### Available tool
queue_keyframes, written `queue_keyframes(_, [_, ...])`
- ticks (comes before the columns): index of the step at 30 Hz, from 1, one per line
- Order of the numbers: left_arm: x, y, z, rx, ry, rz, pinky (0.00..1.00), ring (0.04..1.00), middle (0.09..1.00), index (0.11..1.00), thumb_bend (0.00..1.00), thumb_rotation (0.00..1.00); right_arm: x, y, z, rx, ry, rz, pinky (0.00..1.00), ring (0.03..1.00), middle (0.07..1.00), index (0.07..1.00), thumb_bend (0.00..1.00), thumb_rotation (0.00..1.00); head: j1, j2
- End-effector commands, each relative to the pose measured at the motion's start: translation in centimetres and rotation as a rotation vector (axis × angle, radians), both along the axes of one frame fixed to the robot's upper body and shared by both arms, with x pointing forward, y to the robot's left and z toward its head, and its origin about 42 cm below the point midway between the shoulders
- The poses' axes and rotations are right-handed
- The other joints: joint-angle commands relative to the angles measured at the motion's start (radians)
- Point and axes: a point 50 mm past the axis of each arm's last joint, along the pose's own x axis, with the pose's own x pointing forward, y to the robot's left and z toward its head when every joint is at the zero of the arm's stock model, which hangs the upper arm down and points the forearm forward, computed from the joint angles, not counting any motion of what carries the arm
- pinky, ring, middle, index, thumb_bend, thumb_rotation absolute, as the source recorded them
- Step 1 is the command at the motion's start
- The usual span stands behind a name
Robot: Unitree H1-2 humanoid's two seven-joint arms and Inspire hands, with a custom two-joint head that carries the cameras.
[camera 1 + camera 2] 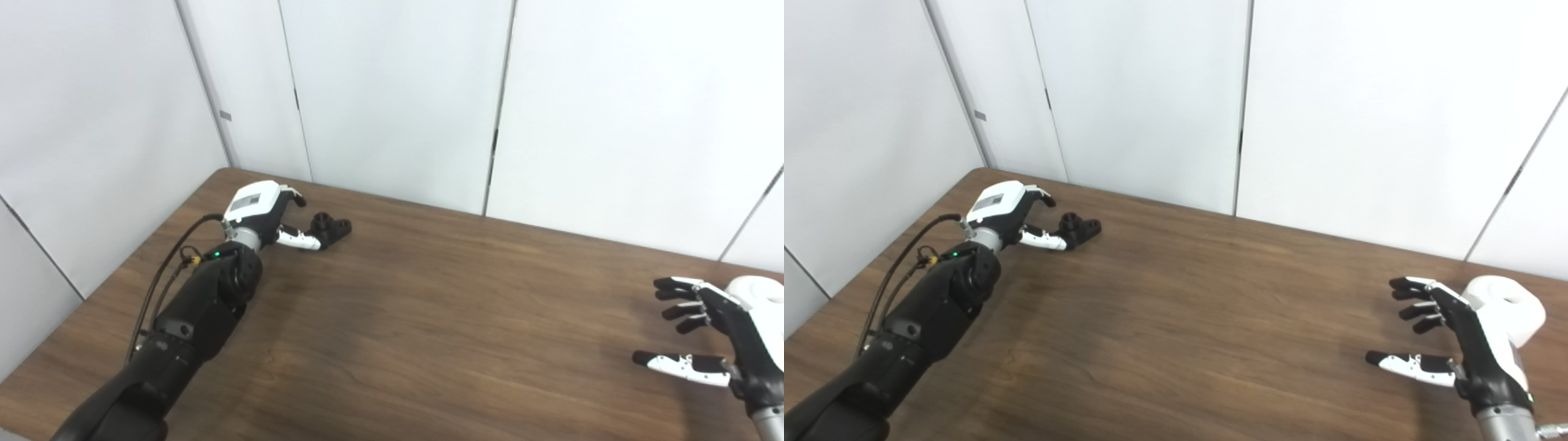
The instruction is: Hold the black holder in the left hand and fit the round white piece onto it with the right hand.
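The small black holder [332,227] lies on the brown table [429,318] near its far left corner. My left hand [263,211] is just left of it, fingers apart, with the thumb tip against the holder's near side and the other fingers curled above the table. Nothing is gripped. The round white piece [1510,309], a roll with a hole in its top, stands at the table's right side. My right hand [1451,343] hovers open just left of it, fingers spread, palm partly hiding the roll.
White wall panels [398,92] stand close behind the table's far edge and along its left edge. A black cable [165,269] loops beside my left forearm. Bare tabletop stretches between the two hands.
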Motion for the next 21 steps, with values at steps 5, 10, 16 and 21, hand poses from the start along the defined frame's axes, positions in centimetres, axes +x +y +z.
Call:
queue_keyframes(5, [1.4, 0.6, 2.2, 0.006, -0.092, -0.003, 0.75, 0.928, 0.913, 0.754, 0.99, 0.39, 0.2, -0.4, 2.2, -0.007, -0.075, -0.002, 0.50, 0.597, 0.686, 0.698, 0.72, 0.00, -0.002, 0.003])
queue_keyframes(10, [1.8, 0.7, 1.5, -0.029, -0.087, -0.006, 0.78, 0.938, 0.915, 0.735, 0.98, 0.38, 0.2, -0.4, 2.3, -0.013, -0.073, -0.005, 0.49, 0.595, 0.686, 0.698, 0.72, 0.00, -0.005, 0.005])
queue_keyframes(16, [2.3, 0.4, 0.6, -0.049, -0.133, -0.002, 0.73, 0.902, 0.877, 0.675, 0.98, 0.35, 0.1, -0.5, 2.2, -0.012, -0.075, -0.002, 0.49, 0.590, 0.682, 0.697, 0.72, 0.00, -0.007, 0.007])
queue_keyframes(21, [2.7, -0.1, -0.4, -0.099, -0.177, -0.005, 0.70, 0.874, 0.848, 0.622, 0.91, 0.26, 0.0, -0.5, 2.3, -0.012, -0.068, -0.006, 0.49, 0.587, 0.683, 0.701, 0.72, 0.00, -0.009, 0.007])
